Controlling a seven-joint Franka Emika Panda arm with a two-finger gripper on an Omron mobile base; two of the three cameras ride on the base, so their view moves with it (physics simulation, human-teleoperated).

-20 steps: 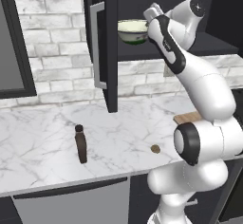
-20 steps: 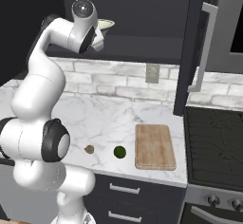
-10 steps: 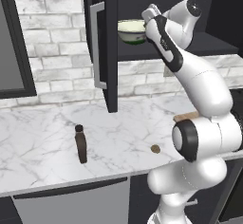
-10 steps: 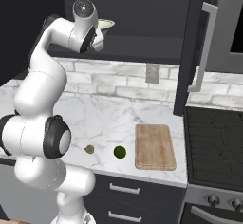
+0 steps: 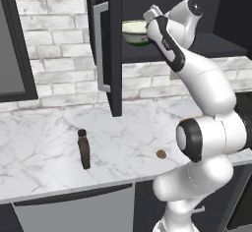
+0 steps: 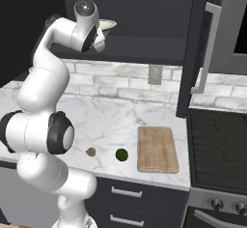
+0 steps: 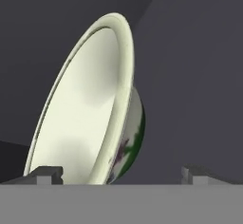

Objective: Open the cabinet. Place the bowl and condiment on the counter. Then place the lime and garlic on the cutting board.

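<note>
Two cabinet doors stood swung open on the black wall cabinet [image 5: 109,44], showing its dark shelf [image 5: 197,51]. On that shelf, near its front edge, sat the cream-white bowl [image 5: 135,32] with the green band low on its outside. The white arm reached up to it, and the gripper [image 7: 118,173] was at the bowl's rim with its jaws spread wide: in the hand view one fingertip [image 7: 45,173] rose on one side of the rim and the other on the far side, with the rim between them. Whether either fingertip touched the bowl could not be told.

Down on the white marble bench [image 5: 44,137], the slim dark-brown condiment bottle [image 5: 84,149] stood upright toward the front edge, well apart from everything else. The tan-brown garlic [image 6: 90,151] lay near the front edge, and the dark-green lime [image 6: 122,155] lay just beside it, between the garlic and the wooden cutting board [image 6: 157,149]. The board lay flat at the end of the bench next to the black stove [image 6: 217,149], and its top was bare. A grey-veined white brick wall [image 6: 120,84] ran behind the bench.
</note>
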